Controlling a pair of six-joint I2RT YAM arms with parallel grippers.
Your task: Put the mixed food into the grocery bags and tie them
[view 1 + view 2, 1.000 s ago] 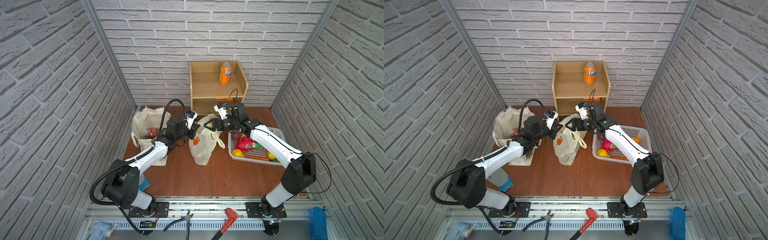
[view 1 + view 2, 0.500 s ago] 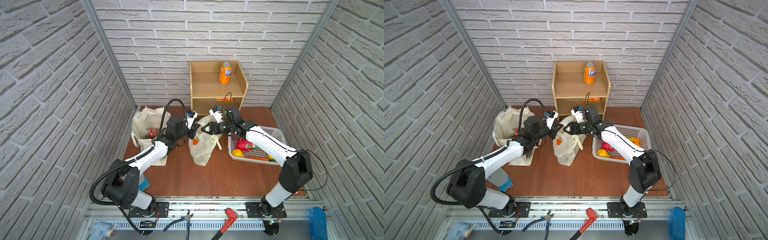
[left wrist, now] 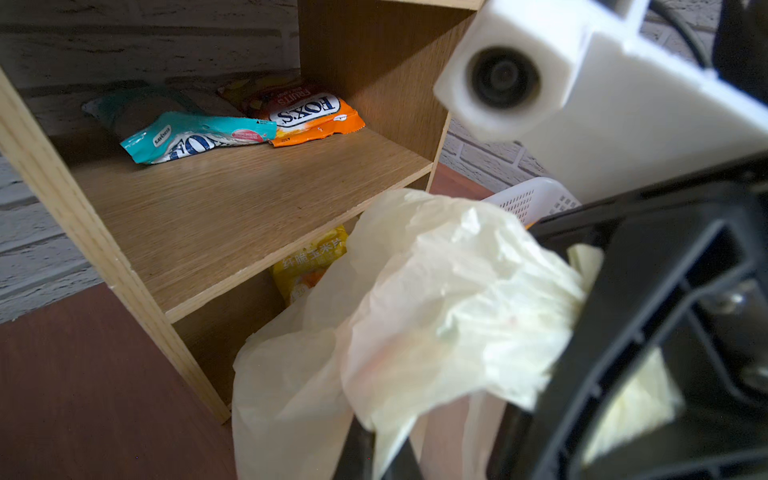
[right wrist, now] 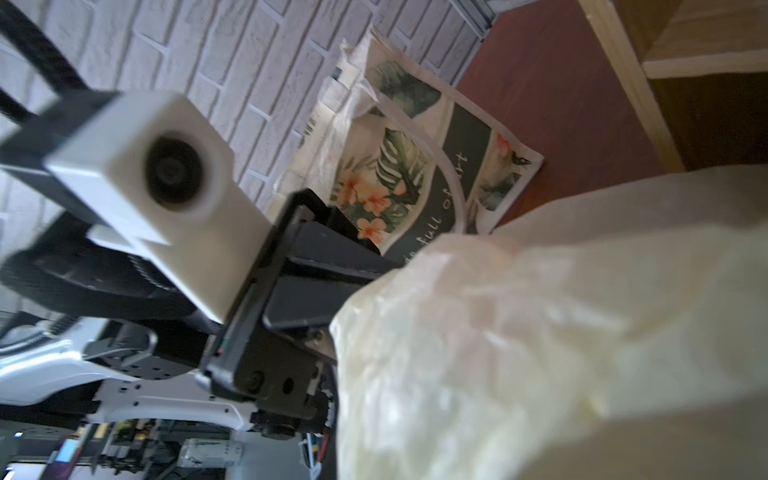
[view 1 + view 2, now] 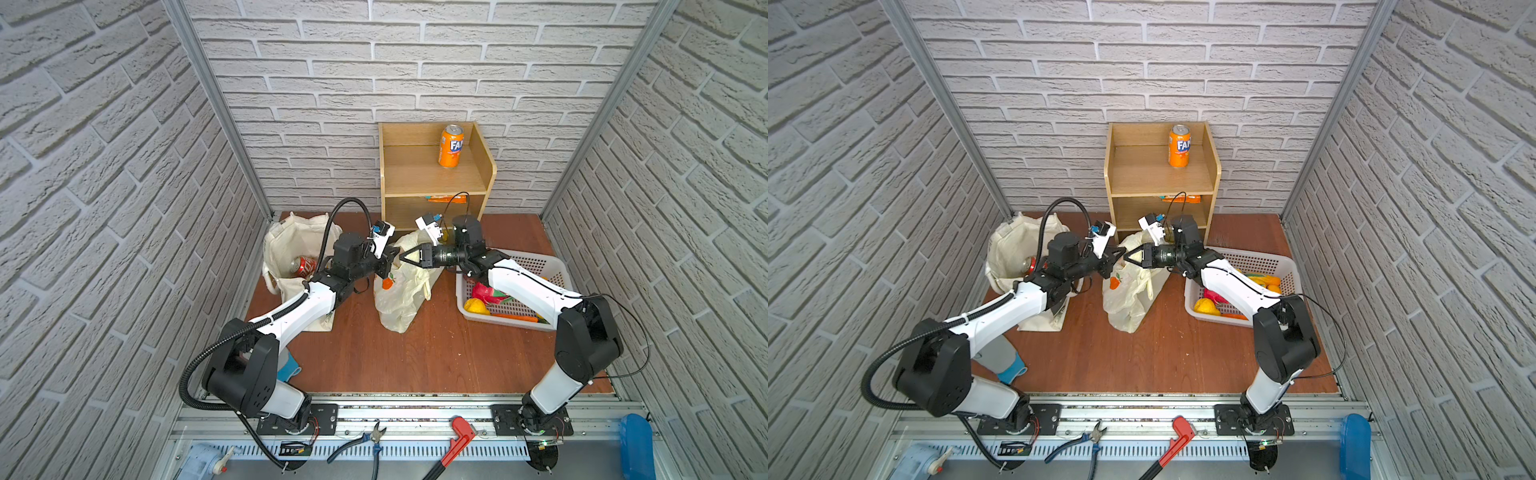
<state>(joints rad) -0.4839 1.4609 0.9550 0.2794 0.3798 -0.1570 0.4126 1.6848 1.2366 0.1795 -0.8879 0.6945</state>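
Observation:
The pale-yellow plastic grocery bag [image 5: 401, 291] stands mid-floor, its top bunched up. In both top views my left gripper [image 5: 392, 254] and right gripper [image 5: 405, 257] meet tip to tip over that bunched top. In the left wrist view a fold of the plastic bag [image 3: 436, 311] runs between my left gripper [image 3: 384, 453] fingers. My right jaws are closed at the plastic bag's top. The cream canvas tote [image 5: 291, 245] stands left with a red soda can [image 5: 302, 266] inside. Snack packets [image 3: 195, 139] lie on the shelf.
A white perforated basket [image 5: 540, 266] at the right holds toy produce [image 5: 476, 306] under my right forearm. The wooden shelf unit [image 5: 432, 178] stands against the back wall with an orange can [image 5: 451, 145] on top. A yellow packet [image 3: 307, 262] sits under the lower shelf.
My right gripper has shifted and turned a little at the bag's top and closed from wide open. The left arm has barely moved.

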